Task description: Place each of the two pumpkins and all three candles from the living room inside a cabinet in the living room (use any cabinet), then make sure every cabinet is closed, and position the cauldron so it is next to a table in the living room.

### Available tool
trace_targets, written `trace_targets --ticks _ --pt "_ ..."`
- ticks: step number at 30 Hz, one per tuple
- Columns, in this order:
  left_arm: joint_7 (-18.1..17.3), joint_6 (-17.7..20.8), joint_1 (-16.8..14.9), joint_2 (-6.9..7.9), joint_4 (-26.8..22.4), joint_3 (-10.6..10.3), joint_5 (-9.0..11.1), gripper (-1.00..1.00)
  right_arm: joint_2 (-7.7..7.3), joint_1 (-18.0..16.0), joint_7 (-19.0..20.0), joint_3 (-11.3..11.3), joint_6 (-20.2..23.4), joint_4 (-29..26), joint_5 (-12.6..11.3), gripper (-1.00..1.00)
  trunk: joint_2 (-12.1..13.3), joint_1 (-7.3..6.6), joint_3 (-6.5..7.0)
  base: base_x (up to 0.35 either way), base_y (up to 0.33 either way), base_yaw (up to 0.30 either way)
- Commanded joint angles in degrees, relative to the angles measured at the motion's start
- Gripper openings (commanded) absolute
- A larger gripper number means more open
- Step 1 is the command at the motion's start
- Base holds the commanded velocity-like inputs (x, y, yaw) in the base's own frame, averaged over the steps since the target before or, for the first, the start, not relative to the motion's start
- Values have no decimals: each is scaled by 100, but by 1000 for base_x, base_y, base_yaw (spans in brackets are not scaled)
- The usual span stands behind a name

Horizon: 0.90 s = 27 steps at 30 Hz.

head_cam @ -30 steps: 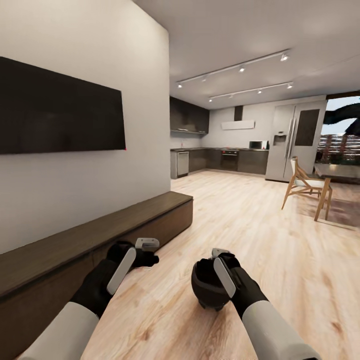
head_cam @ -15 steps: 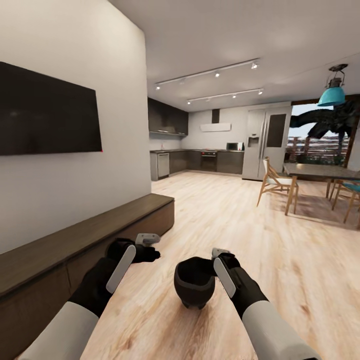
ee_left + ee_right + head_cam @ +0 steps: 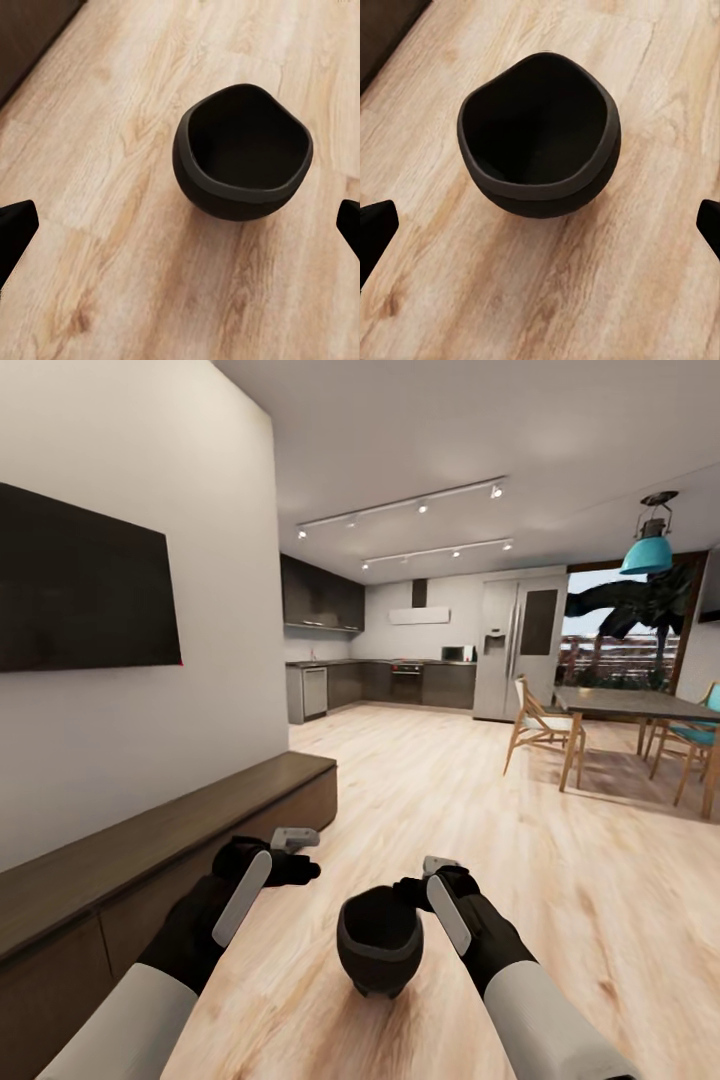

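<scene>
The black cauldron (image 3: 379, 943) stands upright and empty on the wood floor, just in front of my two arms. My right gripper (image 3: 440, 868) hovers above its right rim, open and holding nothing. Further left, my left gripper (image 3: 292, 842) is open and empty too. Both wrist views look down into the cauldron (image 3: 241, 152) (image 3: 538, 135) with the fingertips spread wide at the picture edges. The long, low dark brown cabinet (image 3: 150, 840) runs along the left wall, its fronts shut. The pumpkins, the candles and the living room table are out of view.
A black TV (image 3: 85, 595) hangs on the wall above the cabinet. At the far right stand a dining table (image 3: 640, 705) and wooden chairs (image 3: 535, 725). The kitchen with a fridge (image 3: 520, 650) lies at the back, across open wood floor (image 3: 450, 800).
The whole view has swung right, bringing the dining table and blue lamp into sight. The cauldron and cabinet slid left in the picture with the floor. Both arms keep their pose.
</scene>
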Motion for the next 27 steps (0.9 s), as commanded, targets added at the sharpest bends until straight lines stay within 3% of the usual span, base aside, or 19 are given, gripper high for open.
trace_targets --ticks 1,11,27 --pt "59 15 -4 1 -4 -6 59 100 -1 -2 -55 18 9 -7 -60 100 -3 2 -7 331 0 -2" --pt "59 12 -5 1 5 -15 49 100 -3 1 -55 57 -22 -7 -59 100 -3 2 -7 309 -75 31" --pt "59 14 -7 1 6 -15 15 100 -3 1 -55 65 -16 -7 -53 100 -3 2 -7 230 -232 265"
